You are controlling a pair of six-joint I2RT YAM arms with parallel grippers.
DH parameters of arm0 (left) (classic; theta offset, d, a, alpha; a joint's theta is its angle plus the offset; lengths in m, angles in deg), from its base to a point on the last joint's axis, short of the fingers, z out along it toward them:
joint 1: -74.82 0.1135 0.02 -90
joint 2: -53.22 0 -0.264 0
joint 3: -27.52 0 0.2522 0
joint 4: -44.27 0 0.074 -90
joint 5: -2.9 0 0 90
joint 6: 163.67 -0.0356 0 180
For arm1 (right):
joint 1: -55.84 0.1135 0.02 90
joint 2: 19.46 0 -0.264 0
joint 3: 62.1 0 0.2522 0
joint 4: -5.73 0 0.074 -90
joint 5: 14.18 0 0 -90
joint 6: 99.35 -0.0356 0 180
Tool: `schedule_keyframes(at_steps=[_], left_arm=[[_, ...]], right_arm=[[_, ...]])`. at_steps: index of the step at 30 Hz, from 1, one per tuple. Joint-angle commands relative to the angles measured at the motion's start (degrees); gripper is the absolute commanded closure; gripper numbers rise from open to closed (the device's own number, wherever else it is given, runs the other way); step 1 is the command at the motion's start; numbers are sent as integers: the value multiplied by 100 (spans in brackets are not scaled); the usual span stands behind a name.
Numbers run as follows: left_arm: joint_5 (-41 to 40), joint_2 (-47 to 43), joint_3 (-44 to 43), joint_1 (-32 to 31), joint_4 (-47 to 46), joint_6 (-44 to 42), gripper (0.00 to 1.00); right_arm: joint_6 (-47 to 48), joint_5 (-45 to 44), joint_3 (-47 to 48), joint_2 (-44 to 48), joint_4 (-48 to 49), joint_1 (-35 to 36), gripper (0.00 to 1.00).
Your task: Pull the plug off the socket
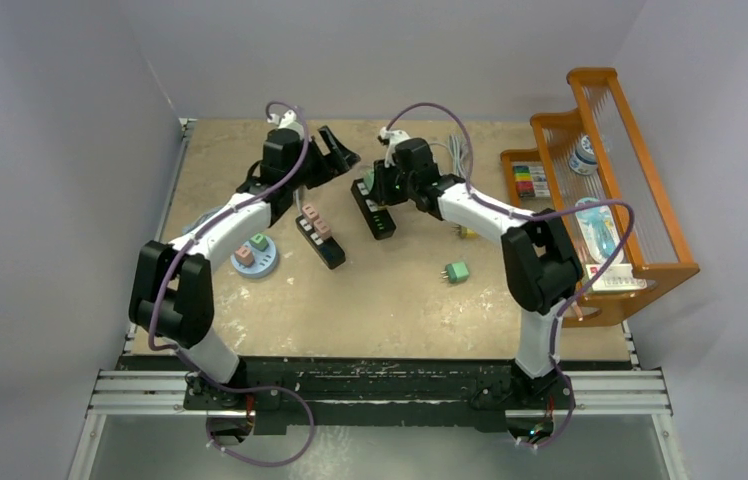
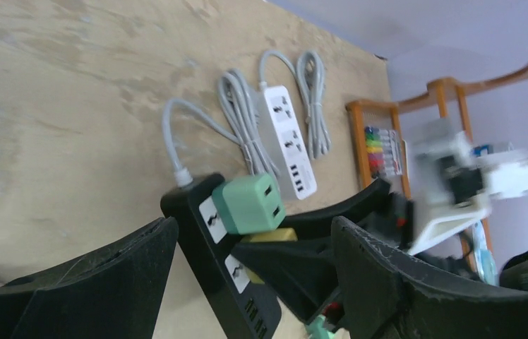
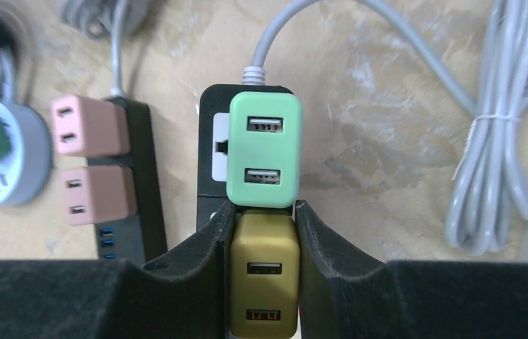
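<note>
A black power strip, the socket (image 3: 208, 145) (image 1: 378, 215), lies at the back middle of the table. A mint green plug (image 3: 264, 152) and a mustard yellow plug (image 3: 262, 275) stand side by side on it. My right gripper (image 3: 264, 209) (image 1: 382, 188) is shut on the yellow plug, one finger against each side. My left gripper (image 2: 254, 226) (image 1: 336, 150) hangs open and empty above the table, to the left of that strip. Its view shows the green plug (image 2: 247, 203), a sliver of the yellow plug (image 2: 273, 235) and the strip (image 2: 201, 244).
A second black strip (image 1: 328, 248) carrying two pink plugs (image 1: 314, 218) lies left of the socket. A round grey socket hub (image 1: 253, 256) sits further left. A loose green plug (image 1: 457, 272) lies mid-table. A white strip (image 2: 288, 141) with coiled grey cables is at the back, an orange rack (image 1: 640, 190) on the right.
</note>
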Motion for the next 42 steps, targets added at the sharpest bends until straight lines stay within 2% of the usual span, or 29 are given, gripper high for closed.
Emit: schedule_keyframes(at_steps=[1,7,17,29,30,31,33,34,37,38,40,41,42], left_arm=[[292,103,-2,-148,-645,318,21],[317,221,-57,-275,-694,404,21],[537,517,-18,-415,-1156,783,22],[654,1096,98,-617,-1516,1098,26],[668,1115,123,-626,-1572,1135,34],[698,1140,143,-626,-1672,1185,49],[719,1184,165,-627,-1779,1274,95],[725,1211,167,-620,-1797,1311,100],[714,1267,176,-620,-1851,1362,100],[702,1272,176,-621,-1851,1366,100],[677,1256,176,-628,-1822,1344,100],[648,1248,177,-622,-1791,1319,100],[614,1239,168,-616,-1751,1289,100]], right_arm=[[-237,164,163,740,584,-127,100],[-359,35,-132,1098,908,-299,100],[-480,605,-340,1303,1279,-417,100],[-474,716,-492,1600,1520,-415,100],[-475,771,-502,1643,1569,-419,100],[-475,839,-516,1687,1627,-418,100],[-459,985,-588,1773,1766,-415,100],[-444,1076,-623,1822,1851,-415,100],[-312,1616,-661,1880,2038,-417,100],[-236,1321,-596,1874,1962,-419,100],[395,-279,-264,1842,1108,-137,100],[581,-638,-210,1854,950,24,100],[651,-44,-282,1928,986,18,100]])
